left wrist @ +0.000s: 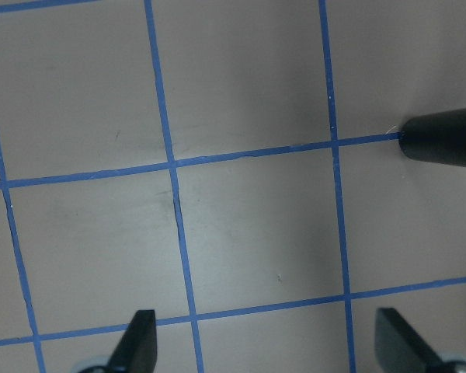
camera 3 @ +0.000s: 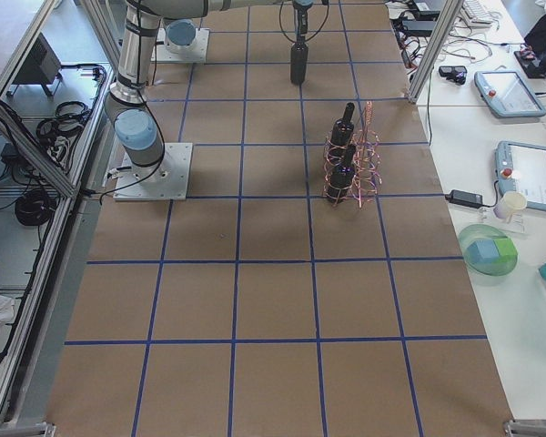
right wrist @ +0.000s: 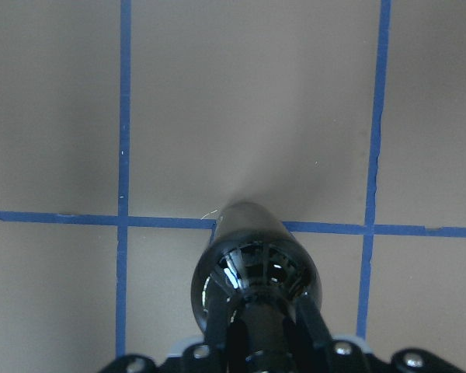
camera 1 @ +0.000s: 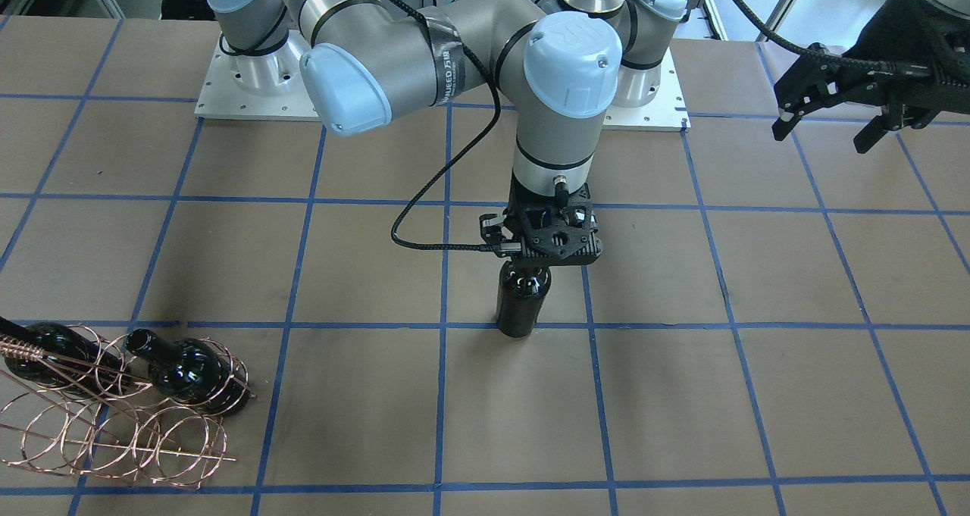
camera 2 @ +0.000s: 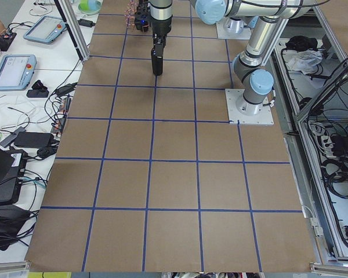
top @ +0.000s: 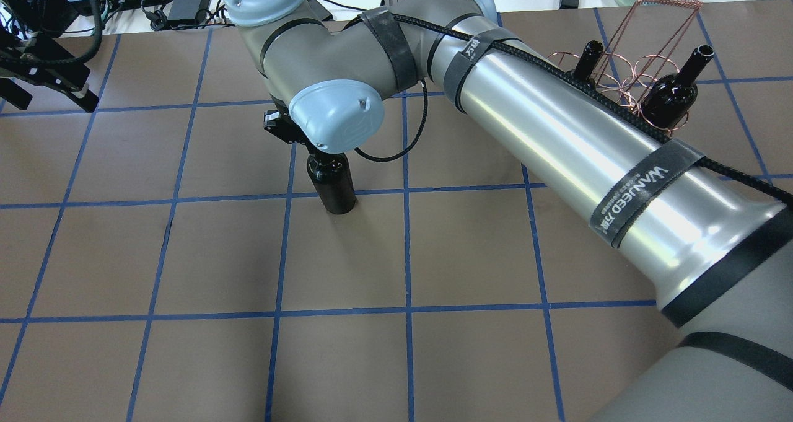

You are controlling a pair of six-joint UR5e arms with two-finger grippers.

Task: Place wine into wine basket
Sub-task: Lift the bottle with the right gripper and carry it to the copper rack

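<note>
The right gripper (camera 1: 526, 263) comes straight down over the wine bottle (camera 1: 521, 304) near the middle of the table (top: 471, 248). In its wrist view its two fingers (right wrist: 216, 326) are clamped on either side of the bottle's neck, so it is gripping the bottle. The bottle is upright, and its base seems to rest on the brown table right at a blue tape line (right wrist: 62, 217).

In the overhead view the wire basket (top: 626, 81) sits at about 2 o'clock from that bottle, well apart from it, near the table's far right. Two more dark bottles already lie in its loops, one (top: 669, 100) with its neck pointing toward 1 o'clock and the other (top: 585, 59) partly hidden behind the right arm. The basket's coiled handle (top: 669, 0) rises above them.

The left gripper (camera 1: 830, 131) hangs at about 10 o'clock from the upright bottle in the overhead view, well away from it. Its fingers (left wrist: 140, 342) are spread wide with nothing between them. In its wrist view the bottle's base shows at about 2 o'clock.
</note>
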